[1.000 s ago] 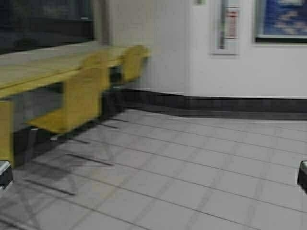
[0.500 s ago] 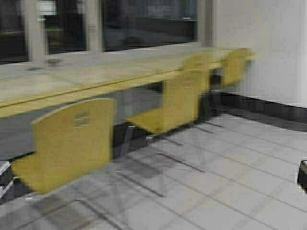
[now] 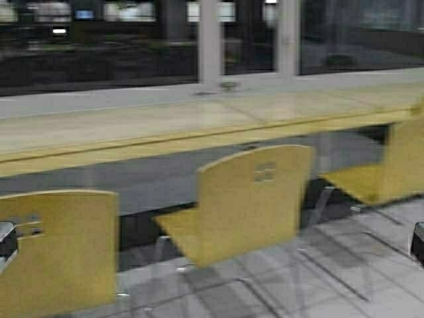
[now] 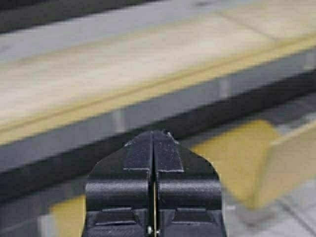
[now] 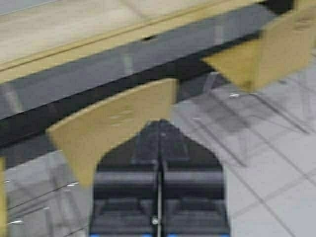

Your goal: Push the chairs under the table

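At the low corners of the high view the left gripper point(image 4: 154, 148) and the right gripper point(image 5: 159, 129) have their fingers pressed together and hold nothing. Beyond them three chairs, at lower left point(image 3: 56, 255), centre point(image 3: 248, 202) and right edge point(image 3: 391, 169), are pulled out from the table point(image 3: 165, 129). The table runs across the middle of the frame, so I judge all pushing is not yet done.

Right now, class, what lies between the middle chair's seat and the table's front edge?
In the high view, nothing stands between the middle chair and the table: only open gap with the dark space beneath the tabletop behind it.
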Controlling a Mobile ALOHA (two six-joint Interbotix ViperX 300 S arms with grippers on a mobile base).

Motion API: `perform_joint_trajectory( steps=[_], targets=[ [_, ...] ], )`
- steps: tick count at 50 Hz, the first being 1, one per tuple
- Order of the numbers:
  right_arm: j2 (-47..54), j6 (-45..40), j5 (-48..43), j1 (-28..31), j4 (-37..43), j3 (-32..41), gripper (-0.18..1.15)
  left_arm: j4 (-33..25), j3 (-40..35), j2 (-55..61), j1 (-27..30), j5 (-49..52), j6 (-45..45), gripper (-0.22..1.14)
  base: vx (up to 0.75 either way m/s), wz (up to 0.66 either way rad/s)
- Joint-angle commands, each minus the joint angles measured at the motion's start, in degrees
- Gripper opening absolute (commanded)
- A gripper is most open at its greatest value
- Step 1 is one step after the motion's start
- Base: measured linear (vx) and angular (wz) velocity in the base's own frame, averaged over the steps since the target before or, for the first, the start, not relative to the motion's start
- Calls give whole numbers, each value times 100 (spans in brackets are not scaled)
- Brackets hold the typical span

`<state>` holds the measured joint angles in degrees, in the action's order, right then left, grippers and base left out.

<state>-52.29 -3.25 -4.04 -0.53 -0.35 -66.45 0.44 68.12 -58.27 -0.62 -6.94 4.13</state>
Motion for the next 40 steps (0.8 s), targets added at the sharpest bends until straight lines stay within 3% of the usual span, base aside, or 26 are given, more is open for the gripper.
perform_joint_trajectory(
  steps=[1,25,40],
  targets=[
    [62,-18,-18,0,18,79,4,26,-97,-70,-9,-26,70,3,13,56],
    [563,-281,70,158,308,149,4,-18,-193,246,0,-26,-18,3,9,39],
    [1002,-650,255,158,448,272,4,-237,-387,589,-9,237,-984,3,10,27]
  ],
)
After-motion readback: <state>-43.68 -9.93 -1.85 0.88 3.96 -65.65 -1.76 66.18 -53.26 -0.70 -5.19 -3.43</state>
